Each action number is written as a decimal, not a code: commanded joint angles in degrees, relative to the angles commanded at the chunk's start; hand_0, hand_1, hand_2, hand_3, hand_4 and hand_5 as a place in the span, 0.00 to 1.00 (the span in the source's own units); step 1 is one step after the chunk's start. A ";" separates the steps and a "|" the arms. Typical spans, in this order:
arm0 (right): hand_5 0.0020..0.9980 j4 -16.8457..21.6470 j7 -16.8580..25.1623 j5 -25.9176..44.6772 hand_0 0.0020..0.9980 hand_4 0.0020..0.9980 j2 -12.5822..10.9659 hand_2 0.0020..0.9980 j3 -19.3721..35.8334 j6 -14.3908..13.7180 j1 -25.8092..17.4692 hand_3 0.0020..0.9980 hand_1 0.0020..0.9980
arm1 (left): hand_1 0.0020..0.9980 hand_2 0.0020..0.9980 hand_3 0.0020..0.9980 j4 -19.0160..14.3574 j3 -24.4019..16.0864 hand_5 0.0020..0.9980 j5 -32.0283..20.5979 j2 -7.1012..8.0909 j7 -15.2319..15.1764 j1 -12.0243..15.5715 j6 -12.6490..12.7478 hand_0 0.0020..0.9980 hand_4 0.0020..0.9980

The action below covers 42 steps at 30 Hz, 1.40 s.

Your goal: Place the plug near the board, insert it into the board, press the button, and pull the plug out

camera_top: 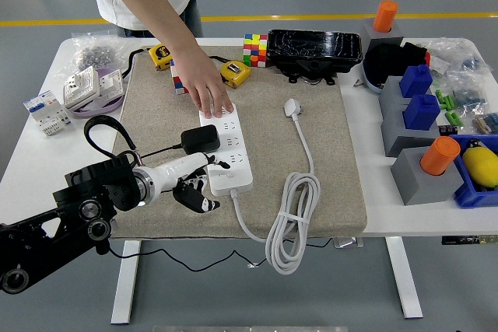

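Our left hand (196, 189), fingers loosely spread and empty, is hovering at the white power strip's (226, 152) 7 o'clock corner. Black plug adapter (200, 139) is plugged in over its 9 o'clock edge. Risk: knocking the strip askew, though a person's hand (210, 92) is pinning its 12 o'clock end.
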 joint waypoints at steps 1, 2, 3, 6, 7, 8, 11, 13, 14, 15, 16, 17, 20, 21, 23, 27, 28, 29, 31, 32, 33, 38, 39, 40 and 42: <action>0.53 -0.02 -0.01 0.00 0.68 0.94 0.00 0.70 0.02 0.00 0.01 0.60 0.69 | 0.08 0.14 0.89 0.17 0.22 0.00 -0.06 -0.10 0.02 -0.19 -0.01 0.06 0.72; 0.53 -0.03 -0.02 0.00 0.68 0.94 0.00 0.70 0.03 0.00 0.01 0.60 0.69 | 0.08 0.14 0.89 0.26 0.31 0.00 -0.08 -0.14 0.05 -0.28 -0.02 0.06 0.72; 0.53 -0.04 -0.01 0.01 0.68 0.94 -0.01 0.70 0.06 -0.01 0.02 0.60 0.69 | 0.08 0.14 0.89 0.53 0.57 0.00 -0.12 -0.28 0.04 -0.51 0.01 0.06 0.72; 0.53 -0.03 -0.02 0.01 0.68 0.94 0.01 0.70 0.10 0.01 0.06 0.60 0.69 | 0.08 0.14 0.89 1.02 0.96 0.00 -0.22 -0.58 0.02 -1.01 0.06 0.06 0.72; 0.53 -0.03 0.00 0.01 0.68 0.94 0.03 0.70 0.12 -0.02 0.06 0.60 0.69 | 0.08 0.14 0.89 1.14 1.05 0.00 -0.29 -0.68 0.01 -1.17 0.07 0.06 0.72; 0.53 -0.05 -0.01 0.02 0.68 0.94 0.05 0.70 0.09 0.00 0.06 0.60 0.69 | 0.08 0.14 0.89 1.30 1.15 0.00 -0.37 -0.79 0.02 -1.31 0.12 0.06 0.72; 0.53 -0.02 0.00 0.03 0.68 0.94 0.08 0.70 0.08 0.01 0.04 0.60 0.69 | 0.08 0.14 0.88 1.92 1.43 0.00 -0.35 -1.07 0.54 -1.62 0.00 0.06 0.72; 0.53 0.00 0.00 0.03 0.68 0.94 0.08 0.70 0.05 0.02 0.04 0.60 0.69 | 0.08 0.14 0.88 2.30 1.53 0.00 -0.40 -1.17 0.78 -1.74 -0.10 0.06 0.72; 0.53 0.01 0.01 0.01 0.68 0.94 0.06 0.70 0.07 0.01 0.07 0.60 0.69 | 0.08 0.14 0.88 2.49 1.52 0.00 -0.44 -1.21 0.98 -1.82 -0.23 0.06 0.72; 0.53 0.02 0.03 0.02 0.68 0.94 0.06 0.70 0.15 -0.01 0.09 0.60 0.69 | 0.08 0.14 0.88 2.69 1.56 0.00 -0.51 -1.24 1.17 -1.95 -0.31 0.06 0.72; 0.53 0.01 0.03 0.02 0.68 0.94 0.07 0.70 0.18 -0.01 0.10 0.60 0.69 | 0.08 0.14 0.88 2.77 1.59 0.00 -0.51 -1.25 1.24 -2.02 -0.33 0.06 0.72; 0.53 -0.01 0.02 0.01 0.68 0.94 0.08 0.70 0.19 0.00 0.10 0.60 0.69 | 0.08 0.14 0.88 2.86 1.63 0.00 -0.50 -1.26 1.34 -2.12 -0.39 0.06 0.74; 0.53 -0.04 0.01 0.02 0.68 0.94 0.10 0.70 0.23 0.00 0.08 0.60 0.69 | 0.08 0.14 0.88 3.08 1.81 0.00 -0.71 -1.24 1.46 -2.46 -0.47 0.06 0.74; 0.53 -0.05 -0.01 0.01 0.68 0.94 0.11 0.70 0.22 0.02 0.08 0.60 0.69 | 0.08 0.14 0.88 3.15 1.87 0.00 -0.72 -1.25 1.49 -2.53 -0.50 0.06 0.74; 0.53 -0.01 0.03 0.01 0.68 0.94 0.13 0.70 0.34 0.00 0.07 0.60 0.69 | 0.08 0.14 0.88 3.23 2.05 0.00 -0.84 -1.27 1.62 -2.63 -0.61 0.07 0.73; 0.53 -0.01 0.01 -0.01 0.68 0.94 0.13 0.70 0.40 0.02 0.05 0.60 0.69 | 0.08 0.14 0.88 2.96 2.37 0.00 -1.34 -1.20 1.35 -2.55 -0.67 0.07 0.73; 0.53 -0.03 0.01 0.00 0.68 0.94 0.13 0.70 0.43 0.00 0.04 0.60 0.69 | 0.08 0.14 0.88 2.90 2.42 0.00 -1.47 -1.21 1.26 -2.53 -0.62 0.07 0.73; 0.53 -0.04 -0.01 -0.01 0.68 0.94 0.12 0.70 0.40 0.01 0.04 0.60 0.69 | 0.07 0.13 0.88 2.89 2.52 0.00 -1.49 -1.22 1.23 -2.56 -0.57 0.07 0.74; 0.53 -0.02 -0.02 -0.03 0.68 0.94 0.09 0.70 0.36 0.03 0.04 0.60 0.69 | 0.07 0.13 0.88 3.03 2.63 0.00 -1.52 -1.28 1.26 -2.63 -0.54 0.07 0.74; 0.53 -0.01 0.00 -0.04 0.68 0.94 0.08 0.70 0.36 0.01 0.05 0.60 0.69 | 0.07 0.13 0.88 3.16 2.69 0.00 -1.48 -1.30 1.30 -2.66 -0.55 0.07 0.74; 0.53 0.00 -0.01 -0.05 0.68 0.94 0.08 0.70 0.37 0.02 0.06 0.60 0.69 | 0.07 0.13 0.88 3.35 2.78 0.00 -1.50 -1.31 1.32 -2.69 -0.51 0.07 0.74; 0.53 0.03 0.01 -0.10 0.68 0.94 0.11 0.70 0.50 0.02 0.07 0.60 0.69 | 0.08 0.14 0.87 3.71 2.80 0.00 -1.16 -1.34 1.44 -2.59 -0.32 0.07 0.72; 0.53 0.01 0.00 -0.12 0.68 0.94 0.14 0.70 0.57 0.02 0.10 0.60 0.69 | 0.08 0.14 0.87 3.71 2.82 0.00 -1.21 -1.36 1.47 -2.64 -0.29 0.07 0.72; 0.53 -0.01 0.00 -0.11 0.68 0.94 0.16 0.70 0.61 0.02 0.11 0.60 0.69 | 0.08 0.14 0.87 3.71 2.83 0.00 -1.23 -1.38 1.50 -2.69 -0.28 0.07 0.72; 0.53 -0.01 0.00 -0.12 0.68 0.94 0.17 0.70 0.66 0.03 0.14 0.60 0.69 | 0.07 0.13 0.87 3.77 2.88 0.00 -1.15 -1.42 1.61 -2.78 -0.31 0.07 0.73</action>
